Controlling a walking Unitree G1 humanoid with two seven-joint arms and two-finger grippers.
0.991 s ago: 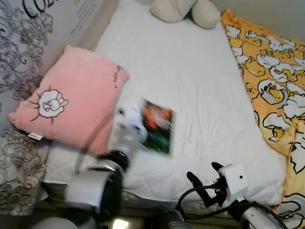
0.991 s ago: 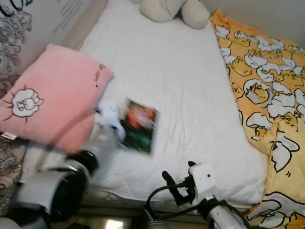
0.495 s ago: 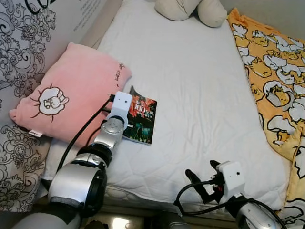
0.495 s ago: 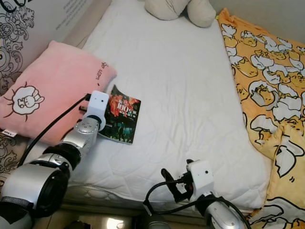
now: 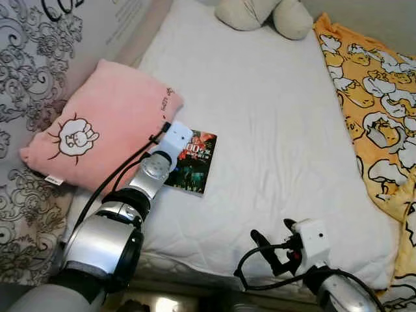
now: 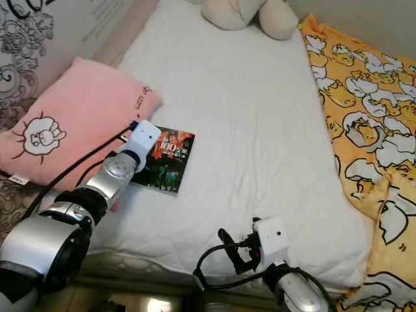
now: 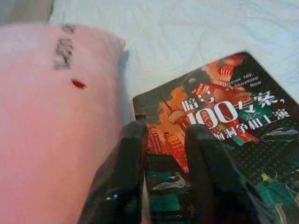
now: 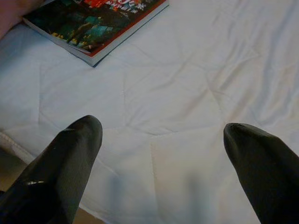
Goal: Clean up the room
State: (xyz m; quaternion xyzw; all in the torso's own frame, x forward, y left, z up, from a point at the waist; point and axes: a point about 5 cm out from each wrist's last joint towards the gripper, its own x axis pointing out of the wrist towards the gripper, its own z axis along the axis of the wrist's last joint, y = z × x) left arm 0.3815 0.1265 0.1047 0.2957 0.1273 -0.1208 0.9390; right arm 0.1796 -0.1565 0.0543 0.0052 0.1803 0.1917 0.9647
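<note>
Left eye view: one bed under a quilted white cover, with wide bare room in the middle and to the right. One soft pink pillow lies at the left edge, one cream plush toy at the far end, and one yellow patterned blanket runs down the right side. One glossy paperback book lies flat just right of the pillow, with the left gripper over its left part.

Left wrist view: the left gripper's jaws are partly open above the book's near left corner, beside the pillow; whether they touch the cover I cannot tell.

Right wrist view: the right gripper hangs over the bed's near edge, jaws spread wide, well apart from the book.
</note>
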